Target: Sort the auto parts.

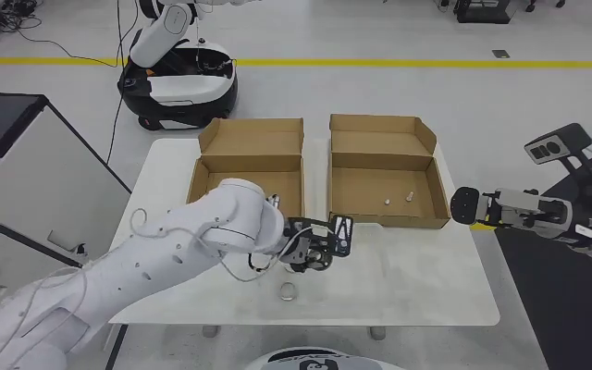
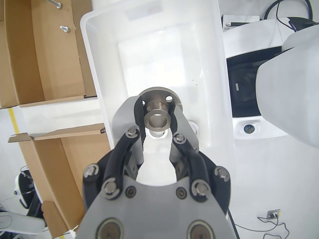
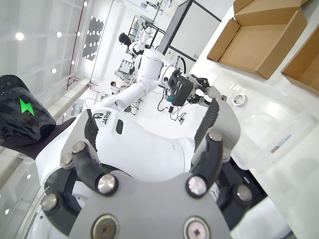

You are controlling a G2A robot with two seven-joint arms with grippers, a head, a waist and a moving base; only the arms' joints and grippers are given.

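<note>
If twelve o'clock is taken as straight away from the robot across the white table [image 1: 416,268], the nearest thing is a clear plastic bin [image 2: 216,58] lying along the near edge at about six o'clock, with a small metal ring [image 1: 289,292] flat on its floor. Just beyond the ring, toward one o'clock from it, the left gripper [image 2: 155,110] hangs above the bin, tilted forward. Its jaws are closed on a flanged metal bushing [image 2: 159,93], the black ribbed pads pinching the narrow collar from both sides while the wider flange, with small holes through it, faces away from the wrist. Out at three o'clock, past the table's right edge, the right gripper [image 3: 152,115] is held level and points back toward the table; its jaws stand wide apart with nothing between them. Farther off, two open cardboard boxes sit side by side with their lids folded back: the left box [image 1: 252,163] at eleven o'clock and the right box [image 1: 381,165] at one o'clock. Two bolts [image 1: 386,199] lie close together on the right box's floor, toward its right half.
</note>
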